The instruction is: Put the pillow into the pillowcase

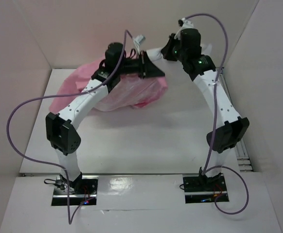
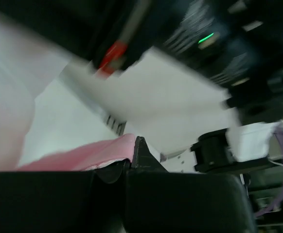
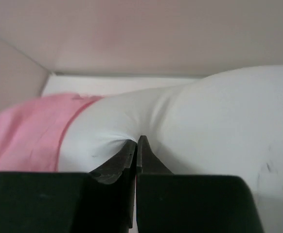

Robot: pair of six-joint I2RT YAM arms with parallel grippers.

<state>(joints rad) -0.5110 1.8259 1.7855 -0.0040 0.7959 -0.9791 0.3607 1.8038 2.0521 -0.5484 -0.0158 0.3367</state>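
in right gripper (image 3: 136, 144), white pillow (image 3: 214, 111)

Your plump white pillow (image 3: 219, 121) sits partly inside the shiny pink pillowcase (image 3: 25, 136), one bare end bulging out, fabric rumpled.

The pillowcase (image 1: 132, 94) hangs bunched above the far side of the table (image 1: 151, 145), left of centre. The pillow (image 3: 219, 126) sticks out of its right end, partly inside it. The left gripper (image 2: 134, 148) sits at the pillowcase's right edge. The right gripper (image 3: 137, 144) is just right of it and farther back, on the pillow.
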